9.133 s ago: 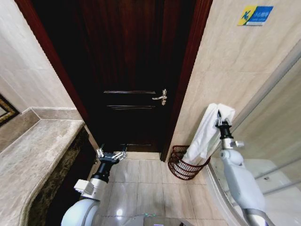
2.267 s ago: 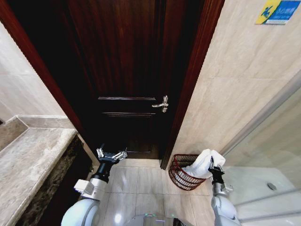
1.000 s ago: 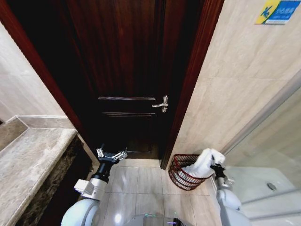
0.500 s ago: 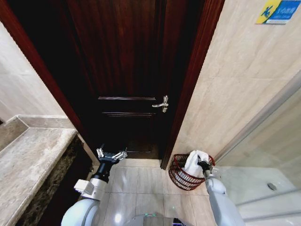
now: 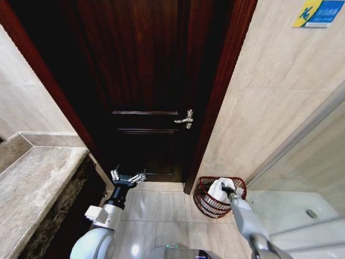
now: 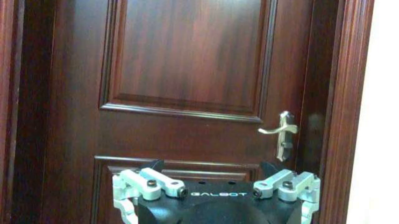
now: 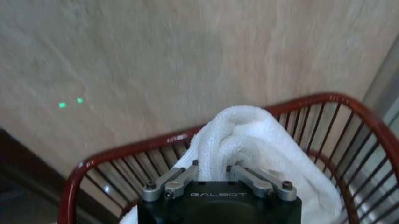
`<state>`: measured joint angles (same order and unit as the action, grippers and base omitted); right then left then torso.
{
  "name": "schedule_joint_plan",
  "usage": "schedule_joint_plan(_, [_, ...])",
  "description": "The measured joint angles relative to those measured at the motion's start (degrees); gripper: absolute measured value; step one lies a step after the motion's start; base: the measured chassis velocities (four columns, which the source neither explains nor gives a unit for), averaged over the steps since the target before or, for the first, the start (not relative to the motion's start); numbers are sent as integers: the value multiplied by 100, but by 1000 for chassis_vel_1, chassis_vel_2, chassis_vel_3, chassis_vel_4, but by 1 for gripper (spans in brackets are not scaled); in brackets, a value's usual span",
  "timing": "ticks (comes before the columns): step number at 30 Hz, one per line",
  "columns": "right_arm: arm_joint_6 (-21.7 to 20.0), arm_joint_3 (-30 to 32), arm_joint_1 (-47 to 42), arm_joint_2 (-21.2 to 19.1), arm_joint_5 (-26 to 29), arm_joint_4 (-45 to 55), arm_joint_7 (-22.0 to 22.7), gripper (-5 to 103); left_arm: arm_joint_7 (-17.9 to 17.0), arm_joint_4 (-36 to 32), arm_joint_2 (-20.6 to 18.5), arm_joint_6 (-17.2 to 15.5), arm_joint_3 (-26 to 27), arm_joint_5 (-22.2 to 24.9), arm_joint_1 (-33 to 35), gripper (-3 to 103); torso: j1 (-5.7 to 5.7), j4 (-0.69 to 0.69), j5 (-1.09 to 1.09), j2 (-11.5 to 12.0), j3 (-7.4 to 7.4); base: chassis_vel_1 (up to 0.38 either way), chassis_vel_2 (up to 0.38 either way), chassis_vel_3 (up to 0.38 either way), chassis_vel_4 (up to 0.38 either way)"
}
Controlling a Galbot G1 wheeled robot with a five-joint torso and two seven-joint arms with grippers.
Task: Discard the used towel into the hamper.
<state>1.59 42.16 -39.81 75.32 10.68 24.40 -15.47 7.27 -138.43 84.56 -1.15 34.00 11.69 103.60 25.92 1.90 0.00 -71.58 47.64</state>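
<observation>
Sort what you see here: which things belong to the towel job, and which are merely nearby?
Part of the job:
towel, bunched inside the hamper
hamper, on the floor by the wall
right claw, shut on the towel

Merely nearby:
door
door handle
stone counter
left claw, open, idle near the door

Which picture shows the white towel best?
The right wrist view: the towel sits close up inside the hamper, pinched by the right gripper. The head view shows it small; the left wrist view faces the door.

Dark wood door (image 5: 145,81) closed, silver lever handle (image 5: 186,118); marble counter (image 5: 32,183).
</observation>
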Motion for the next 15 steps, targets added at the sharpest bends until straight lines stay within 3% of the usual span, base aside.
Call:
schedule_joint_plan(4, [-240, 115, 72, -4, -114, -151, 50, 22, 0, 0, 0, 0, 0, 0, 0, 100, 0, -1, 0, 0, 0, 0, 0, 0, 0])
schedule_joint_plan(6, [-560, 46, -124, 11, 186, 236, 161, 32, 0, 0, 0, 0, 0, 0, 0, 100, 0, 0, 0, 0, 0, 0, 0, 0, 0])
schedule_joint_plan(7, [-560, 46, -124, 11, 186, 236, 161, 32, 0, 0, 0, 0, 0, 0, 0, 100, 0, 0, 0, 0, 0, 0, 0, 0, 0])
schedule_joint_plan(9, [-1081, -291, -785, 40, 861, 1399, 275, 44, 0, 0, 1, 0, 0, 0, 0, 100, 0, -3, -1, 0, 0, 0, 0, 0, 0])
schedule_joint_plan(10, [-1081, -291, -785, 40, 861, 1399, 275, 44, 0, 0, 1, 0, 0, 0, 0, 100, 0, -3, -1, 0, 0, 0, 0, 0, 0])
schedule_joint_plan(15, [-1424, -406, -1691, 56, 1151, 2864, 481, 65, 0, 0, 0, 0, 0, 0, 0, 100, -1, -1, -2, 0, -1, 0, 0, 0, 0])
